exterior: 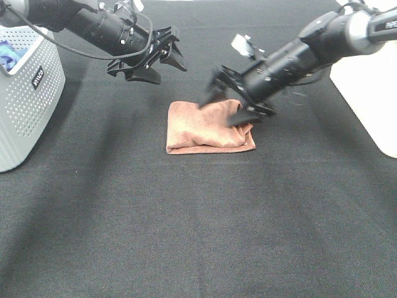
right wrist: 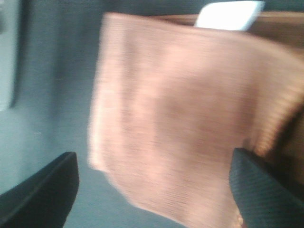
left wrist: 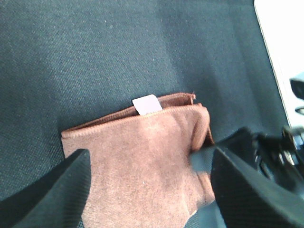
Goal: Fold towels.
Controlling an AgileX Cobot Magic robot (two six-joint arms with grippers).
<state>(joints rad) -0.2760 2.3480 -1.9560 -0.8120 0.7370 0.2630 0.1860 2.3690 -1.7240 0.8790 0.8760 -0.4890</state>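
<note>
The reddish-brown towel (exterior: pixel 208 127) lies folded into a small rectangle in the middle of the black table. My right gripper (exterior: pixel 224 107) is open and low over the towel's far right part, one finger at its far edge and the other at its right edge. The blurred right wrist view shows the towel (right wrist: pixel 180 123) and its white tag (right wrist: pixel 228 14) between my fingers (right wrist: pixel 42 194). My left gripper (exterior: pixel 158 62) is open and empty, raised beyond the towel's far left corner. The left wrist view shows the towel (left wrist: pixel 142 156) with its tag (left wrist: pixel 146 104).
A white perforated basket (exterior: pixel 25 99) with a blue cloth (exterior: pixel 9 56) in it stands at the left edge. A white object (exterior: pixel 372 93) stands at the right edge. The right gripper also shows in the left wrist view (left wrist: pixel 285 152).
</note>
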